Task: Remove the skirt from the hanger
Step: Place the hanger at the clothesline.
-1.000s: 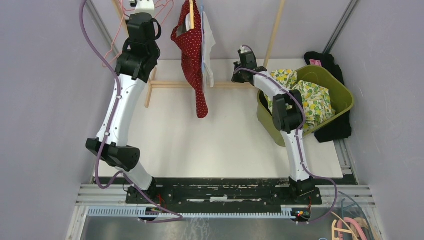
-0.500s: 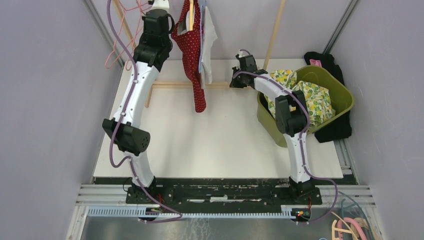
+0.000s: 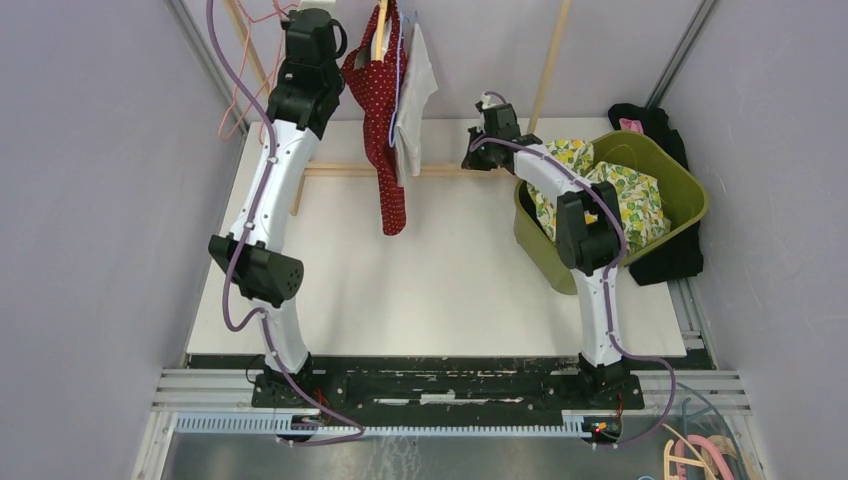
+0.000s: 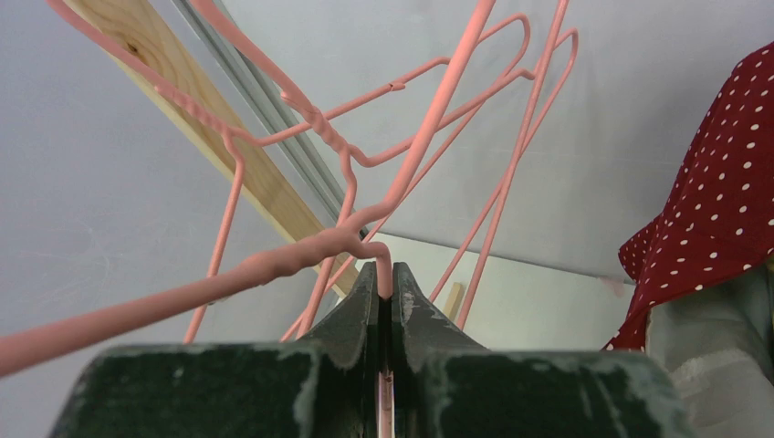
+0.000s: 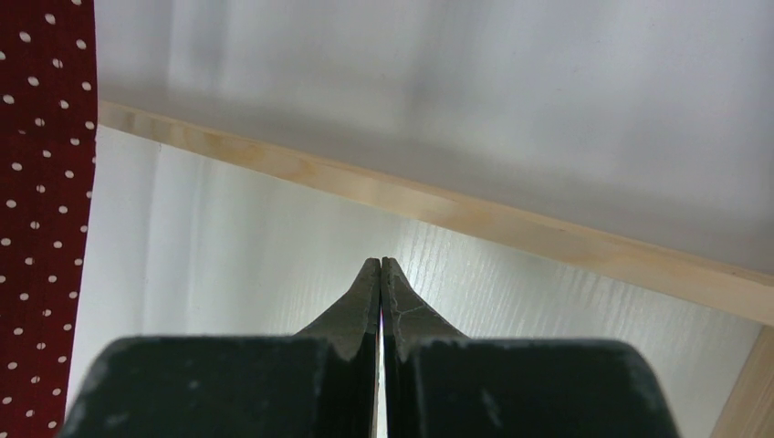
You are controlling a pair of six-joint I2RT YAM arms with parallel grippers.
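My left gripper (image 4: 384, 274) is shut on the wire of a bare pink hanger (image 4: 301, 255), high at the back left by the rack. Other pink wire hangers (image 3: 238, 100) hang around it. The skirt (image 3: 625, 200), a yellow lemon-print cloth, lies in the green bin (image 3: 690, 190), apart from the hanger. My right gripper (image 5: 381, 263) is shut with nothing in it. In the top view it (image 3: 468, 160) hovers over the table between the bin and the hanging clothes.
A red polka-dot garment (image 3: 385, 120) and a white one (image 3: 415, 100) hang from the rack at the back middle. A low wooden bar (image 3: 340, 170) and an upright post (image 3: 548, 60) frame the rack. Black cloth (image 3: 670, 260) lies beside the bin.
My left arm has straightened and reached further back and right with the pink hanger, ending close to the red garment. The right gripper has barely moved.
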